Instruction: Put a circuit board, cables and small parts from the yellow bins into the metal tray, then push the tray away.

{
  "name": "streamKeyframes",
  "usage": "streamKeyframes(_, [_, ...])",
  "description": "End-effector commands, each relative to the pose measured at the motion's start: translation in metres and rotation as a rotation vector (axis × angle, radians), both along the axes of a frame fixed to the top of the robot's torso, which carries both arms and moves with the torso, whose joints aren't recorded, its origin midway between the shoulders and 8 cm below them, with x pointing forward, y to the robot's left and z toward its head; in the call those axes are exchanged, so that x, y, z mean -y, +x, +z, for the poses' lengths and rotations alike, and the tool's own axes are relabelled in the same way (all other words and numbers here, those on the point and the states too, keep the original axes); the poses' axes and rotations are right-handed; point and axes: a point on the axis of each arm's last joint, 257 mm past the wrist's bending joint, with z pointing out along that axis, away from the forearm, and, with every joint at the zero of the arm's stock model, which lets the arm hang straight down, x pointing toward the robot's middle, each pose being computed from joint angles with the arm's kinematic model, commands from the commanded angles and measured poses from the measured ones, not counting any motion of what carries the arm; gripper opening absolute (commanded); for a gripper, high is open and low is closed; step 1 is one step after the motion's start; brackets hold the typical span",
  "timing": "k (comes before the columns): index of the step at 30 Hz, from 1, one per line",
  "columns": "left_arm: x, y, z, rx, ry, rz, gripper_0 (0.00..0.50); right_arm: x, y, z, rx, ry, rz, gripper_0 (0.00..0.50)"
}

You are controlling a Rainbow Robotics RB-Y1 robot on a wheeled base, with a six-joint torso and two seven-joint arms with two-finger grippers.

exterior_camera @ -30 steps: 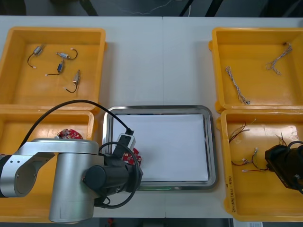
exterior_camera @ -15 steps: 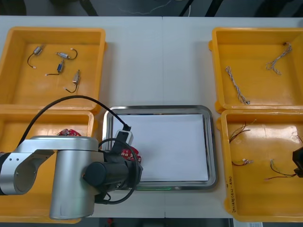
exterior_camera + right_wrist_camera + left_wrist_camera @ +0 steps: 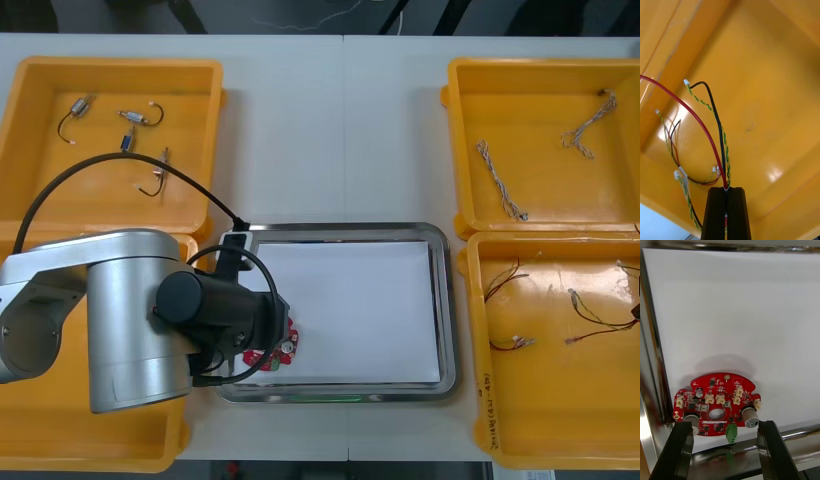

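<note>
My left jaws (image 3: 723,433) are standing wide open, and nothing is sitting in them. Just past my black left fingertips (image 3: 681,435), in line with the gap between them, the round red circuit board (image 3: 717,403) is lying flat. It is resting on the white inside of the shiny metal tray (image 3: 653,382), close to the tray's near rim and its left wall. No part of me is touching it, so I am guessing the board is already put down.

My right jaws (image 3: 726,192) are squeezing tight on thin red, black and yellow-green cables (image 3: 720,142). These are running straight out from between my right fingers, then curling into loops over the floor of the near yellow bin on my right (image 3: 767,86). I cannot tell if their far ends are touching that floor.

The next move is hanging on one thing. The tray is lying off toward my left side from my right jaws, and the bin's wall (image 3: 470,330) is standing between. So I am thinking the cables are going to need lifting over that wall, then carrying sideways. My left jaws are sitting over the tray's near left corner, so the middle and right part is the free part. My left arm is the nearer one to it.

Farther off, small metal parts (image 3: 125,140) are lying in the far left yellow bin (image 3: 110,65). Twisted blue and white cables (image 3: 500,180) are lying in the far right yellow bin (image 3: 540,65).
</note>
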Motion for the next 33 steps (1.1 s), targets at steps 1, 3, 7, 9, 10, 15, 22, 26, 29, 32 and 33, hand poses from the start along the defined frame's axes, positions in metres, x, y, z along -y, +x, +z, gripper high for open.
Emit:
streamKeyframes(1, [-0.027,0.0,0.015,0.002,0.024,0.03,0.5,0.002,0.005,0.038,0.057,-0.098,0.116,0.0])
streamKeyframes(3, [-0.036,0.002,0.02,-0.001,0.045,0.039,0.5,-0.002,0.005,0.042,0.058,-0.114,0.157,0.0])
streamKeyframes(7, [-0.056,0.007,0.033,-0.018,0.057,0.071,0.5,-0.014,0.004,0.054,0.063,-0.15,0.26,0.0])
streamKeyframes(9, [-0.065,0.009,0.039,-0.021,0.067,0.082,0.5,-0.019,0.004,0.059,0.062,-0.158,0.304,0.0])
streamKeyframes(10, [-0.072,0.011,0.044,-0.024,0.071,0.091,0.5,-0.022,0.004,0.062,0.061,-0.167,0.332,0.0])
streamKeyframes(15, [-0.099,0.015,0.064,-0.037,0.102,0.12,0.5,-0.031,0.003,0.072,0.046,-0.217,0.439,0.0])
streamKeyframes(22, [-0.135,0.021,0.092,-0.045,0.134,0.14,0.5,-0.039,0.009,0.087,0.043,-0.36,0.648,0.0])
streamKeyframes(26, [-0.154,0.025,0.104,-0.06,0.149,0.147,0.5,-0.047,0.014,0.094,0.039,-0.429,0.756,0.0])
streamKeyframes(29, [-0.168,0.029,0.112,-0.067,0.158,0.145,0.5,-0.061,0.018,0.097,0.042,-0.458,0.85,0.0])
streamKeyframes(32, [-0.18,0.033,0.117,-0.073,0.172,0.138,0.5,-0.075,0.02,0.094,0.042,-0.489,0.945,0.0])
streamKeyframes(33, [-0.182,0.034,0.118,-0.073,0.174,0.136,0.5,-0.077,0.02,0.094,0.041,-0.497,0.964,0.0])
